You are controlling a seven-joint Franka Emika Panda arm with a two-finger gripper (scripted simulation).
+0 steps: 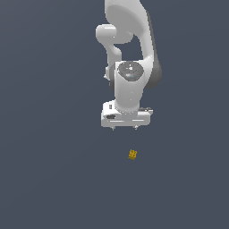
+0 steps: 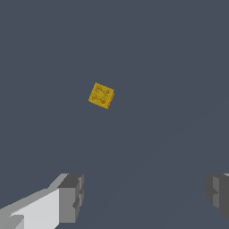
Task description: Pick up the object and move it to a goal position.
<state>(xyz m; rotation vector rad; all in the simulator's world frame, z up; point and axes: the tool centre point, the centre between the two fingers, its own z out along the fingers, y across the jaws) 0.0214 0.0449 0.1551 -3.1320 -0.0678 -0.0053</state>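
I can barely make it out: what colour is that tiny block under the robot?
Mustard yellow, with small studs on top. The block shows best in the wrist view.

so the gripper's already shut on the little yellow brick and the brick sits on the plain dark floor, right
Not quite. The gripper is open and holds nothing: in the wrist view its fingers stand wide apart with the yellow brick lying clear of them, untouched. The exterior view also shows a gap between the gripper and the brick. The rest holds: the brick sits on the plain dark floor.

One toy brick, one arm
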